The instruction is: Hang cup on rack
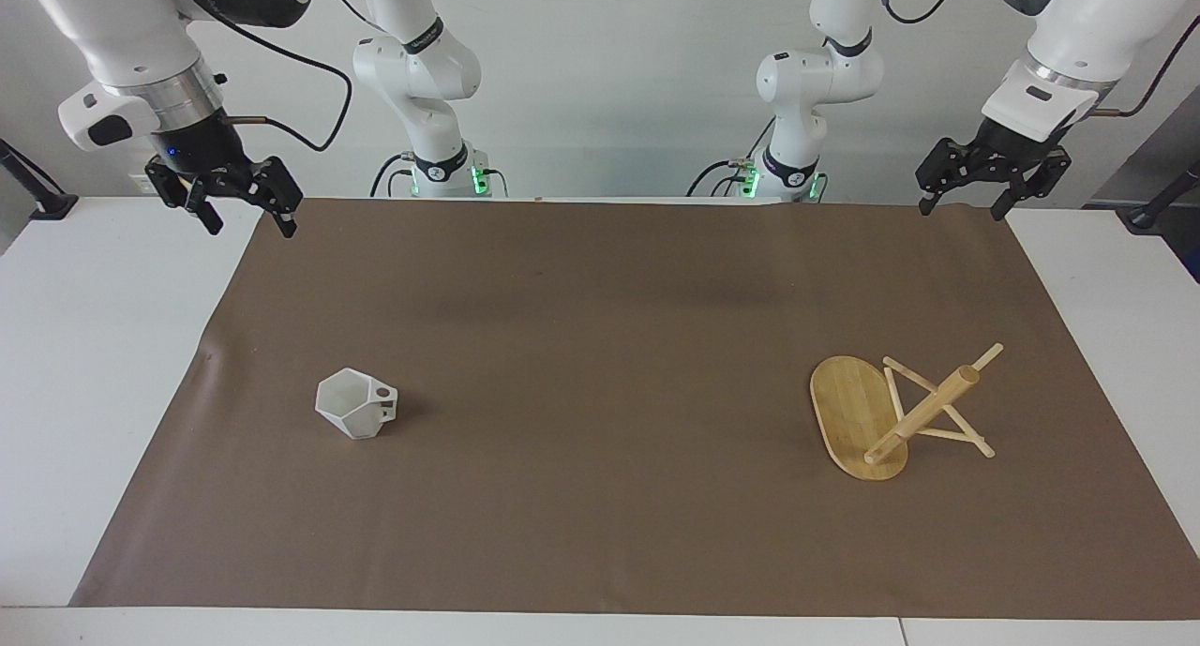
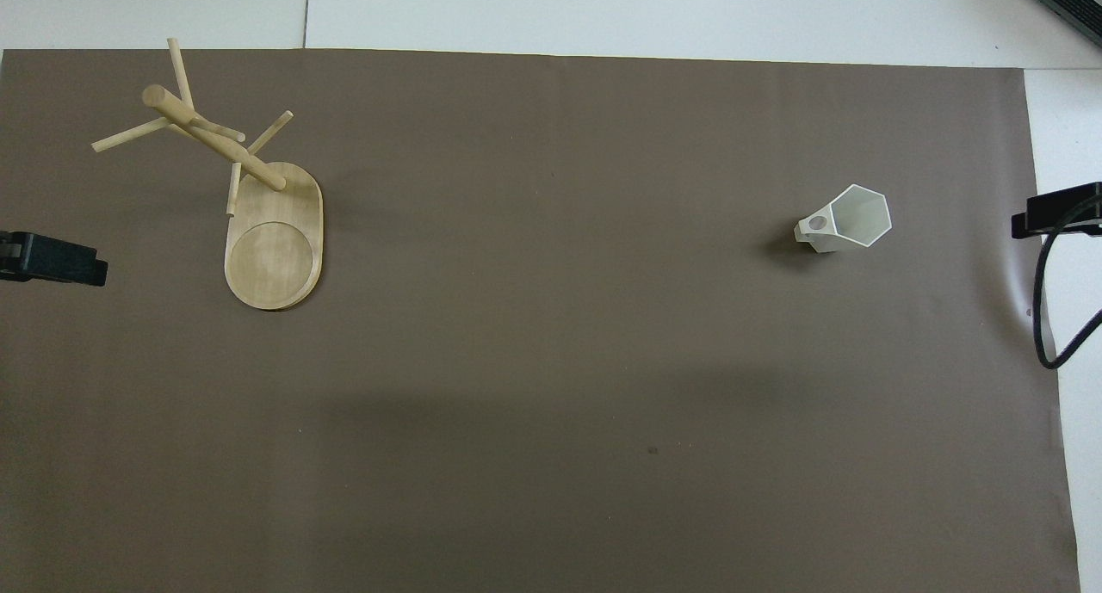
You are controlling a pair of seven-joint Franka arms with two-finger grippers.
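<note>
Cup (image 1: pixel 355 403) stands upright on the brown mat (image 1: pixel 600 280), toward the right arm's end of the worktop (image 1: pixel 112 365), mouth up, its handle turned toward the rack. Rack (image 1: pixel 895 412) stands on the same mat well apart from the cup, toward the left arm's end, oval base flat and pole up with pegs crossing it. Left tool (image 1: pixel 966 202) hangs spread and empty over the mat at its own end. Right tool (image 1: pixel 251 219) hangs likewise spread, holding nothing, over the mat at its end.
</note>
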